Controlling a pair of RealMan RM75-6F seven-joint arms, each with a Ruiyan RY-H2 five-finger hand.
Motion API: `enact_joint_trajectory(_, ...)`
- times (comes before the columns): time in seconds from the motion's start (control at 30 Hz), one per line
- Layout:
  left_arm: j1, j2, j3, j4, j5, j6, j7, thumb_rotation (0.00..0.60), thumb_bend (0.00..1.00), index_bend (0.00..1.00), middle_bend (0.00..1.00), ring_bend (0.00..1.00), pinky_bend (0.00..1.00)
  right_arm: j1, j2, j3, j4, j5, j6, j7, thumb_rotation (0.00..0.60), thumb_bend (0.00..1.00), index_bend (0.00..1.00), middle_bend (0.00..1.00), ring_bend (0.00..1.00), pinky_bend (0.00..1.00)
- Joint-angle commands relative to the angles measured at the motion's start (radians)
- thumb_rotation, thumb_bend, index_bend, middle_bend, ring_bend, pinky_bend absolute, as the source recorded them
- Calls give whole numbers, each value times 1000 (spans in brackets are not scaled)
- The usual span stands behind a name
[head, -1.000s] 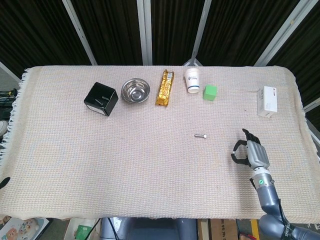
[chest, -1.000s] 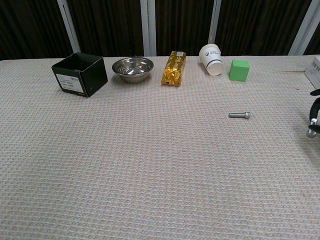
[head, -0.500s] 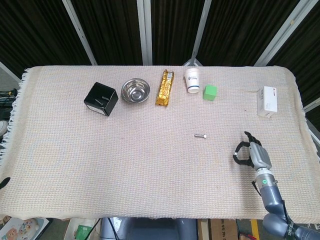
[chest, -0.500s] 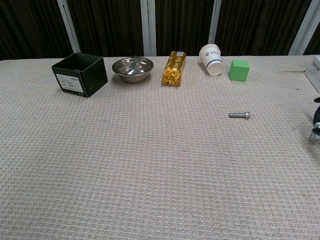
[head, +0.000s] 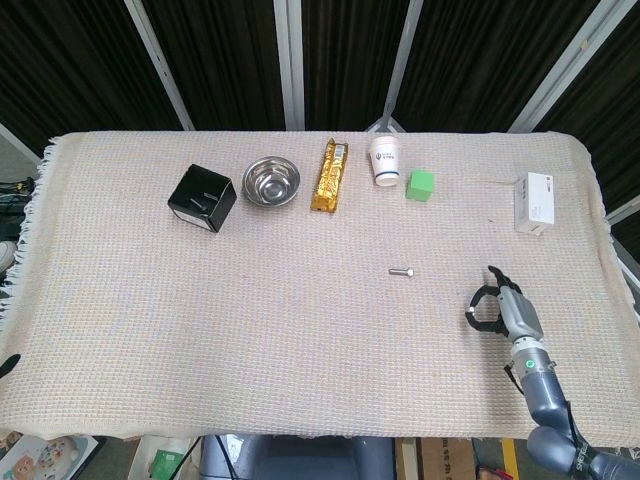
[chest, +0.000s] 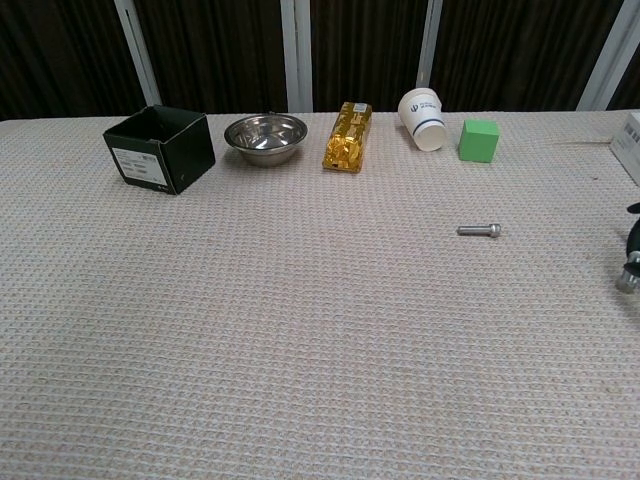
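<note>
My right hand (head: 505, 312) hovers over the woven cloth near the table's front right, fingers and thumb curved with a small metal bolt held between the tips. In the chest view only its edge (chest: 631, 262) shows at the right border. The nearest thing on the table is another small metal bolt (head: 402, 271) (chest: 479, 230), lying on its side to the left of the hand and apart from it. My left hand does not show in either view.
Along the far side stand a black box (head: 202, 198), a steel bowl (head: 272, 181), a gold packet (head: 330, 176), a paper cup (head: 386, 160) and a green cube (head: 421, 185). A white carton (head: 535, 202) lies at the right. A small dark shape (head: 8, 365) sits at the left edge.
My right hand has drawn back a little toward the near right edge and now shows less in the chest view. Nothing on the table has moved.
</note>
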Motion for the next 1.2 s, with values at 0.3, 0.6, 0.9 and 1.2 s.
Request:
enact_joint_trajectory(0.3,0,-2,1,-3,0,0,8,600,42,104,102,9,9,-1,14,-2,-5,-1,-3,11,600,353,574,0,0,0)
enact_joint_trajectory(0.6,0,-2,0,-5,-2,1,10,600,42,104,102,9,9,2,17,-7,-3,0,-9,11,600,352,543,0,0,0)
enact_joint_trajectory(0.9,1,-3,-1,-5,-2,2,11,600,42,104,102,10,9,3,18,-12,-5,1,-9,11,600,352,527,0,0,0)
enact_joint_trajectory(1.2,0,-4,0,-7,0,2,14,600,42,104,102,9,9,4,49,-20,-44,-17,-10,2,600,183,316,0,0,0)
